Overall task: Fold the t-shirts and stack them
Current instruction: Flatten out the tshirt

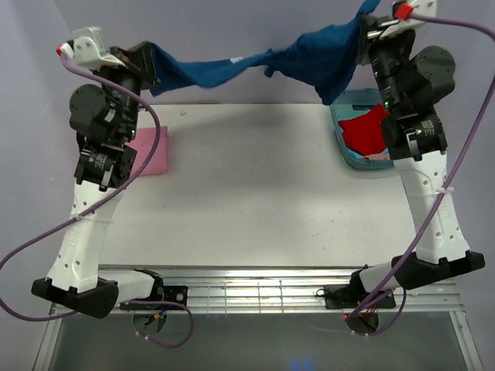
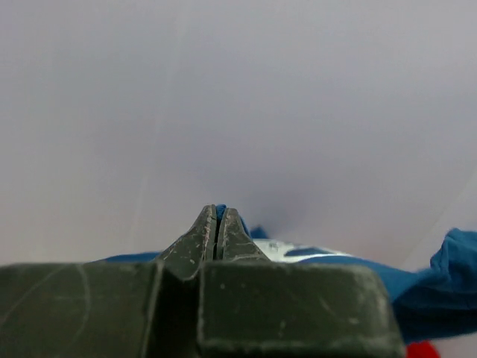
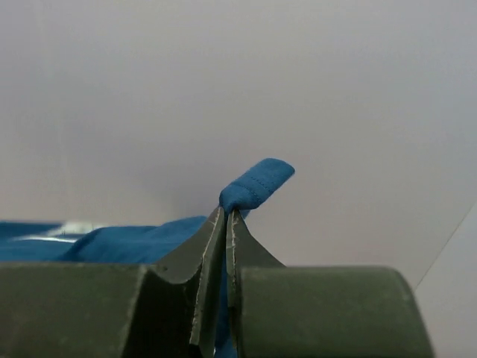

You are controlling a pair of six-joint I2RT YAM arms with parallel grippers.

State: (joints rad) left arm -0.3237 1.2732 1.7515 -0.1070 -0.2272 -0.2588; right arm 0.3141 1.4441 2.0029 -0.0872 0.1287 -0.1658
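A navy blue t-shirt point(image 1: 255, 66) hangs stretched in the air above the table's far edge, held at both ends. My left gripper point(image 1: 152, 68) is shut on its left end, and a sliver of blue cloth point(image 2: 220, 209) shows between the pinched jaws point(image 2: 217, 211). My right gripper point(image 1: 363, 35) is shut on the right end, where a hemmed fold point(image 3: 257, 183) pokes out above the tips point(image 3: 226, 211). A folded pink t-shirt point(image 1: 151, 151) lies on the table at the left. A red t-shirt point(image 1: 365, 130) sits in the teal tub point(image 1: 346, 158).
The teal plastic tub stands at the table's far right, partly under the right arm. The white table point(image 1: 255, 193) spreads between the two arms. Purple cables loop off both arms. A pale wall stands behind the table.
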